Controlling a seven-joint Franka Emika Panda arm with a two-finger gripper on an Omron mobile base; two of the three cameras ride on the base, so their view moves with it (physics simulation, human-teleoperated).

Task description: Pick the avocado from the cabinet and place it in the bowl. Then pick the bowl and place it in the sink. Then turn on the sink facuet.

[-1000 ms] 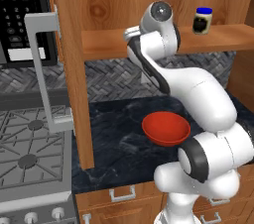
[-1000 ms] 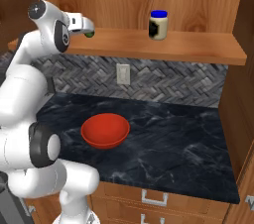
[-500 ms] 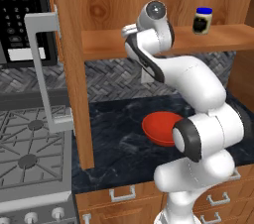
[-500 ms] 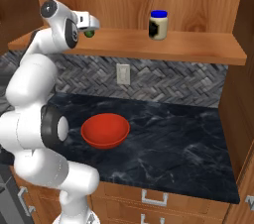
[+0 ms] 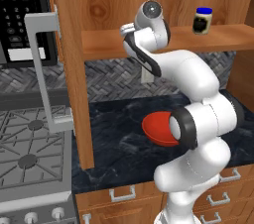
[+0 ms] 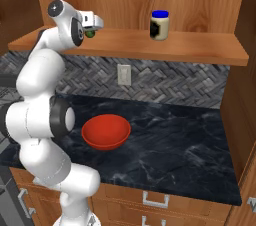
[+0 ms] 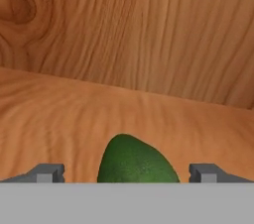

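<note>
None done: avocado [image 7: 136,161] sits on the cabinet [image 6: 200,50] shelf
Gripper [image 7: 126,172]: jaws spread wide, straddling the fruit, nothing gripped
Left: grasp, bowl [image 6: 106,131], sink, faucet

This is a home kitchen. A gas stove [image 5: 25,143] with burner grates and knobs stands beside a dark marbled stone worktop [image 6: 170,140], with a black microwave [image 5: 20,10] above it. A grey herringbone tile backsplash [image 6: 165,82] carries a wall socket [image 6: 123,74]. A wood-grain cabinet [image 5: 69,59] with a plank shelf [image 6: 190,50] hangs over low drawers [image 6: 155,200] with silver handles.
</note>
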